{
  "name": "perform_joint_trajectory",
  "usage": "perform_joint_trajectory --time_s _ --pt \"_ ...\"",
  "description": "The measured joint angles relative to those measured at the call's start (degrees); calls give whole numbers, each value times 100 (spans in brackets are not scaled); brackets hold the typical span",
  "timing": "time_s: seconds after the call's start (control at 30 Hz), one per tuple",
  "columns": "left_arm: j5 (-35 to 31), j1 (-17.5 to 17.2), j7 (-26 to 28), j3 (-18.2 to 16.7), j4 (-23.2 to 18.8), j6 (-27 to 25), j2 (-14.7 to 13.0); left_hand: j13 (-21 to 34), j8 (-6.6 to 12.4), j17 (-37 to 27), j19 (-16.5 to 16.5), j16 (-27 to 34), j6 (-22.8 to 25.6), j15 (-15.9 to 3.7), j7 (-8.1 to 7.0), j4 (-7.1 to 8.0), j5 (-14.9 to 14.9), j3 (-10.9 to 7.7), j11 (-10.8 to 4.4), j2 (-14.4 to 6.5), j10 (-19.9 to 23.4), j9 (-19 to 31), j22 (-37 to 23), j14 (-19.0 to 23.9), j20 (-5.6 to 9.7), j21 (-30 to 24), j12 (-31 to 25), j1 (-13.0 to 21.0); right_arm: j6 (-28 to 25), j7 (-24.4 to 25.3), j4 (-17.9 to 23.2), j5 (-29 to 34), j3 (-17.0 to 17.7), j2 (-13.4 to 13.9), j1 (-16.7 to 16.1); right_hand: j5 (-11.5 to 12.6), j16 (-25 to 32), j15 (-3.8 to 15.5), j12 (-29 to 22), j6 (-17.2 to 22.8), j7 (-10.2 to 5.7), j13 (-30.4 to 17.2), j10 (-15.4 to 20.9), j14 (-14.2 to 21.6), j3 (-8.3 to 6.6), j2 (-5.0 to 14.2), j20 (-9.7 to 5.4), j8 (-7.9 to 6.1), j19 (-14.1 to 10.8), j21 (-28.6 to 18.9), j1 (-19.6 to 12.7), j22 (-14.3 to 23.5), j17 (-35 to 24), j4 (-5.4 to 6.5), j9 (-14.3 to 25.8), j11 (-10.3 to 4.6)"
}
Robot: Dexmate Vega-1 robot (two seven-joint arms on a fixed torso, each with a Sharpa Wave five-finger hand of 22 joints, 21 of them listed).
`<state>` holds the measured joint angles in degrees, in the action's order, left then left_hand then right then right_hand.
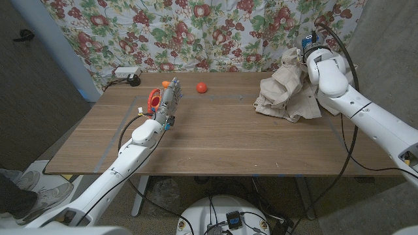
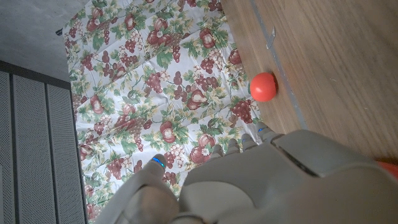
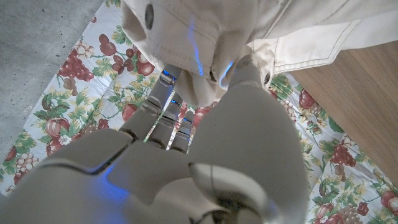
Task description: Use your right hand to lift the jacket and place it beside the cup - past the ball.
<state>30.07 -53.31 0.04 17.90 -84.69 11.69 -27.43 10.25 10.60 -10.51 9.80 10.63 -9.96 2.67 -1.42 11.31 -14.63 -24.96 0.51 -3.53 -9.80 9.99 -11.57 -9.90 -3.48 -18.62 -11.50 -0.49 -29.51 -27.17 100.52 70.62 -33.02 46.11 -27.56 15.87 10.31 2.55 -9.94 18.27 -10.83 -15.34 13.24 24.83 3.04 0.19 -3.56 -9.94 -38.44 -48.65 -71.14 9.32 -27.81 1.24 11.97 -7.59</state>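
Note:
The beige jacket (image 1: pixel 282 93) is bunched at the table's far right, its upper part pulled up off the wood. My right hand (image 1: pixel 300 57) grips that raised part from above. In the right wrist view, folds of the jacket (image 3: pixel 186 37) are pinched between the thumb and fingers of that hand (image 3: pixel 186 155). A red ball (image 1: pixel 202 87) lies at the far middle of the table and shows again (image 2: pixel 263 86) past my left hand (image 2: pixel 249 180). An orange cup (image 1: pixel 153 98) stands at the far left, with my left hand (image 1: pixel 168 98) right beside it, fingers stretched out and holding nothing.
A white power strip (image 1: pixel 127 74) with a cable sits at the table's (image 1: pixel 215 143) far left edge, in front of a floral curtain (image 1: pixel 196 26). Bare wood stretches between the ball and the jacket and along the front.

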Motion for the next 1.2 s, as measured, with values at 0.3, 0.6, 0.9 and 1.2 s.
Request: perform_joint_trajectory --time_s 0.3,0.6,0.9,1.2 --pt "12 41 -64 0 46 17 2 0 0 0 0 0 0 0 0 16 0 17 0 0 0 0 0 0 0 0 0 0 64 -134 205 77 191 52 -124 109 72 10 -83 -17 83 189 -70 -89 457 -70 -2 -110 -49 232 865 -26 222 410 -27 53" --pt "27 115 -154 16 122 42 12 0 0 0 0 0 0 0 0 16 0 16 0 0 0 0 0 0 0 22 0 0 123 280 402 91 428 97 -355 159 95 10 -90 94 149 257 12 -89 564 -3 269 -134 101 472 1114 -27 334 568 -54 135" --pt "53 154 -225 26 169 46 -7 0 0 0 0 0 0 0 0 16 0 16 0 0 0 0 0 0 0 22 0 0 142 631 487 120 578 100 -493 208 95 1 -90 117 173 303 26 -143 621 24 460 -134 251 644 1274 -27 439 624 -54 144" --pt "83 200 -329 24 201 45 -55 0 0 0 0 0 0 0 0 16 0 16 0 0 0 0 0 0 0 22 0 0 136 918 522 173 680 57 -586 226 95 -21 -90 147 204 335 75 -201 676 65 554 -134 262 766 1406 -26 513 680 -53 155"
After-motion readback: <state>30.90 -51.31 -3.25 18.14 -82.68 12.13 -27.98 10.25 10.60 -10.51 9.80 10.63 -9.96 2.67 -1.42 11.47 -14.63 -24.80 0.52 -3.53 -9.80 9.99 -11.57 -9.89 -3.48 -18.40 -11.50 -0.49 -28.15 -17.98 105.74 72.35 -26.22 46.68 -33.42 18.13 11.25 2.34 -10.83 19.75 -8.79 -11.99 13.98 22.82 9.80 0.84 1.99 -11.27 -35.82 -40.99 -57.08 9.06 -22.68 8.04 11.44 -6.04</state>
